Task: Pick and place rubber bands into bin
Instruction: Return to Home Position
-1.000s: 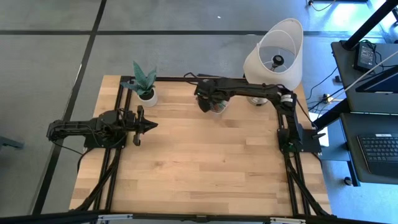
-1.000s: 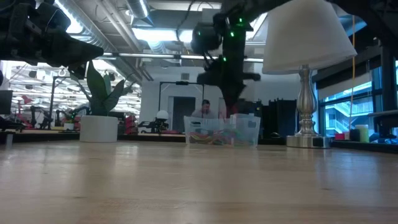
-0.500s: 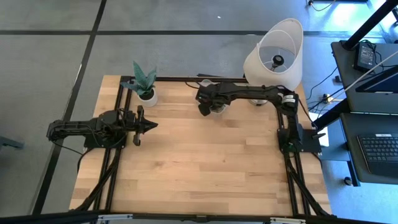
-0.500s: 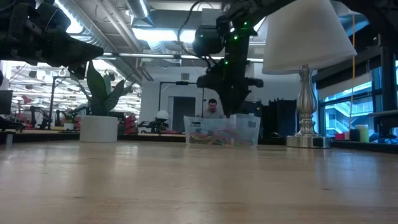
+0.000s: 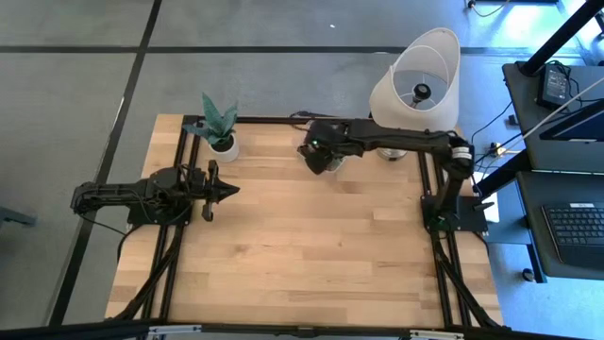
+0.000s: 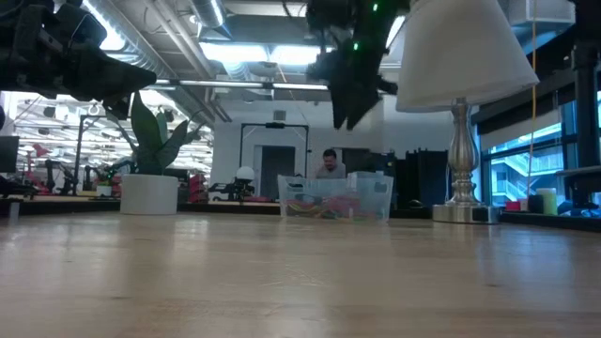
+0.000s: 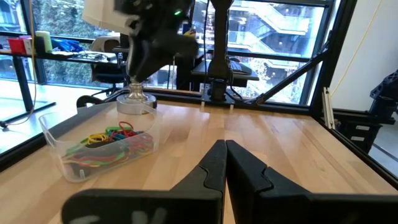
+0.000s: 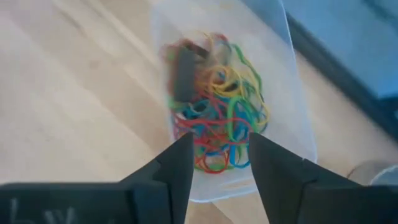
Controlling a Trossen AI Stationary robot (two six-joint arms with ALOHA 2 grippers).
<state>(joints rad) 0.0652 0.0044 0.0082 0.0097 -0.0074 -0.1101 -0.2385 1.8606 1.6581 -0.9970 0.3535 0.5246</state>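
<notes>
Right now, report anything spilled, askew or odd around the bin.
No spill shows: the bands lie inside the bin. One oddity: a dark oblong piece lies among them, too blurred to identify. The right gripper hangs open above the bin; the left gripper waits shut at the table's left.

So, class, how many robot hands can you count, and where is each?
2. The left hand is shut, over the left of the table; the right hand hangs open above the bin of rubber bands.

Lamp, potted plant, wooden table
</notes>
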